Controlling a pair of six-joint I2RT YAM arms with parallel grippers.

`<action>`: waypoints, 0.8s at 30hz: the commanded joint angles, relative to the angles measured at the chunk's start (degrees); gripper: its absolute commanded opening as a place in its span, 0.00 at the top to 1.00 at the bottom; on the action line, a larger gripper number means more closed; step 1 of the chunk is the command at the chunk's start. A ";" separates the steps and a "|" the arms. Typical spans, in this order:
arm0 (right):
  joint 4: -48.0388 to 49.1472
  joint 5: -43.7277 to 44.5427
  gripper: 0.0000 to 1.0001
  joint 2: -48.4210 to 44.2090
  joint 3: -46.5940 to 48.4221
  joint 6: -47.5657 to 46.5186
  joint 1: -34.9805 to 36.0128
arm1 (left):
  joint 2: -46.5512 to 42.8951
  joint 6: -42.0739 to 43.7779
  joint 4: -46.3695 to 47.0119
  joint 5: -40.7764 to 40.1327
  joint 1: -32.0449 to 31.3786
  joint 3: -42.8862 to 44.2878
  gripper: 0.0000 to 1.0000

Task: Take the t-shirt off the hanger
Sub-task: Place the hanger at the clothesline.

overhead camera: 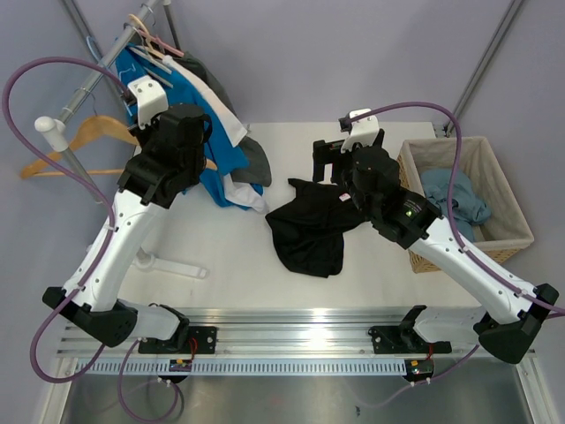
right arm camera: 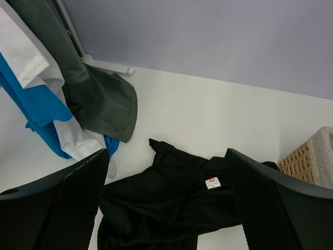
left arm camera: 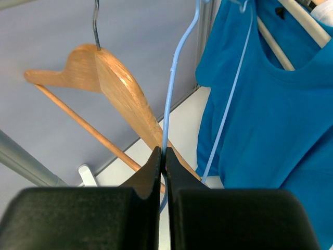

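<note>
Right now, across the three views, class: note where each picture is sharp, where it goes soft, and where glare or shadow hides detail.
Top external: even light, sharp, but folds of the black t-shirt barely show. Left wrist: glare streak on the wooden hanger; the left pincer, shut on the blue wire hanger, looks soft. Right wrist: the open right pincer looms dark, background sharp.
</note>
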 commanded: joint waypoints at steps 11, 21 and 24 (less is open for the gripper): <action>0.47 -1.31 0.01 -0.41 0.57 0.86 0.54 | -2.01 -2.05 1.05 4.56 0.85 -0.01 0.53; -0.14 -2.46 0.01 -0.32 0.93 1.47 0.54 | -10.44 -1.09 1.13 18.98 0.58 -0.36 0.18; -1.02 -2.81 0.00 0.29 1.63 1.65 0.54 | -11.33 0.40 1.13 22.84 0.58 0.25 0.16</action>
